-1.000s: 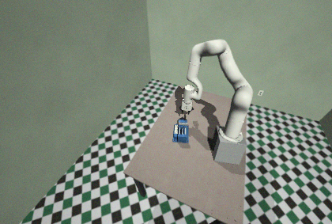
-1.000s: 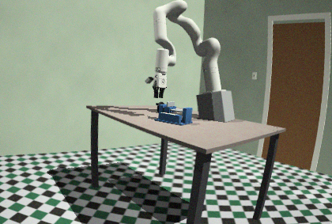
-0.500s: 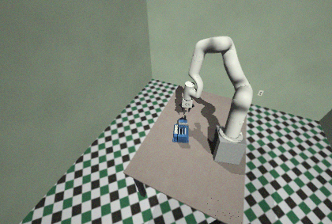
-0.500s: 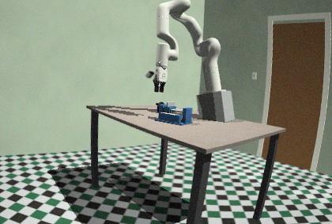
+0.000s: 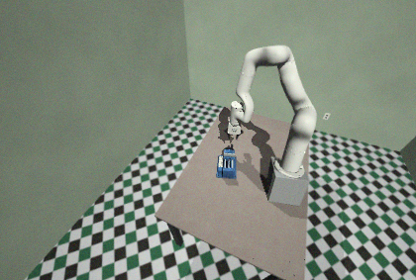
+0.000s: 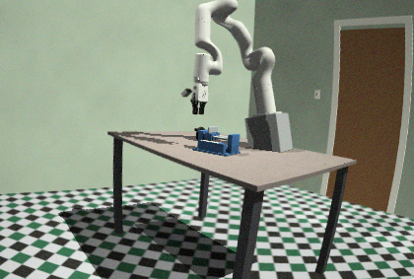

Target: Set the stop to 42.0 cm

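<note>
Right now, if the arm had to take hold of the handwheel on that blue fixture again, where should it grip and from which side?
Grip the dark handwheel by its rim, coming straight down from above. It sits at the end of the blue fixture nearest the gripper, which hangs open above it, pointing down. The wheel looks exposed on top, while the table blocks access from below. Its detail is too small to say more.
</note>
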Robot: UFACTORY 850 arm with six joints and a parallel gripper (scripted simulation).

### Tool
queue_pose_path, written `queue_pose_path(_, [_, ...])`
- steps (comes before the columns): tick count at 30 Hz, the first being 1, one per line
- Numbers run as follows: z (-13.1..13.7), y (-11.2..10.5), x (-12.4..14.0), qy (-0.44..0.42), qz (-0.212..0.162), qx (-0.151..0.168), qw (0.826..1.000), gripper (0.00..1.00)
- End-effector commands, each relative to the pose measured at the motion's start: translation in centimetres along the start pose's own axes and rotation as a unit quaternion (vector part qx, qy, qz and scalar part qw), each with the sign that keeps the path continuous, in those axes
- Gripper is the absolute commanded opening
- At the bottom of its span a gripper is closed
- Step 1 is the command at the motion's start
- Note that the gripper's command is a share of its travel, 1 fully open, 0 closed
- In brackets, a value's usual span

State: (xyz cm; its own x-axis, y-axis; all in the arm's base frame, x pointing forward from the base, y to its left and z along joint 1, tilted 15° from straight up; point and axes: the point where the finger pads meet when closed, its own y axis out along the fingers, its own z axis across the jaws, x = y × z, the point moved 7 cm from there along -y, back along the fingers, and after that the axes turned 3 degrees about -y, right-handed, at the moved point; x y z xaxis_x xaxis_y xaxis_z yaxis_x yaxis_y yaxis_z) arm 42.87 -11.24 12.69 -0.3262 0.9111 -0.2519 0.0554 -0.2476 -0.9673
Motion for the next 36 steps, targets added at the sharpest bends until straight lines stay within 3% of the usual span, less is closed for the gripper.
queue_pose_path(1, [-0.9,0.0,0.3,0.000,0.000,0.000,1.000,0.57])
queue_pose_path(4, [-3.4,0.0,1.4,0.000,0.000,0.000,1.000,0.57])
queue_pose_path(6, [-3.4,0.0,1.4,0.000,0.000,0.000,1.000,0.57])
queue_pose_path(13, [-9.1,-0.1,3.8,0.000,0.000,0.000,1.000,0.57])
queue_pose_path(25, [-9.3,2.2,3.9,0.000,0.000,0.000,1.000,0.57])
queue_pose_path(36, [-9.3,2.3,3.9,0.000,0.000,0.000,1.000,0.57])
